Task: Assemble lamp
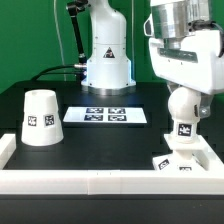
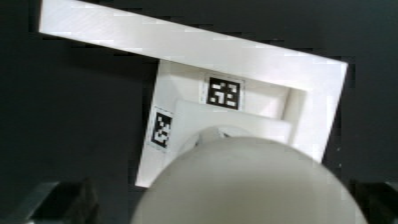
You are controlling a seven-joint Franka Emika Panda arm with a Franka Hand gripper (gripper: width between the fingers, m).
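Note:
The shade (image 1: 41, 118), a white tapered cup with a tag, stands mouth down at the exterior view's left. The flat square base (image 1: 168, 163) lies at the exterior view's right, against the white wall. The bulb (image 1: 183, 105) stands upright over it, its tagged stem (image 1: 184, 131) reaching down to the base. My gripper (image 1: 184, 93) comes from above and is shut on the bulb's ball. In the wrist view the ball (image 2: 249, 180) fills the space in my gripper (image 2: 240, 212), with dark fingers (image 2: 61, 205) beside it and the tagged base (image 2: 267, 110) below.
The marker board (image 1: 105, 115) lies on the black table between the shade and the bulb. A low white wall (image 1: 100, 181) runs along the front and sides of the table; it also shows in the wrist view (image 2: 178, 45). The arm's white pedestal (image 1: 107, 60) stands behind the marker board.

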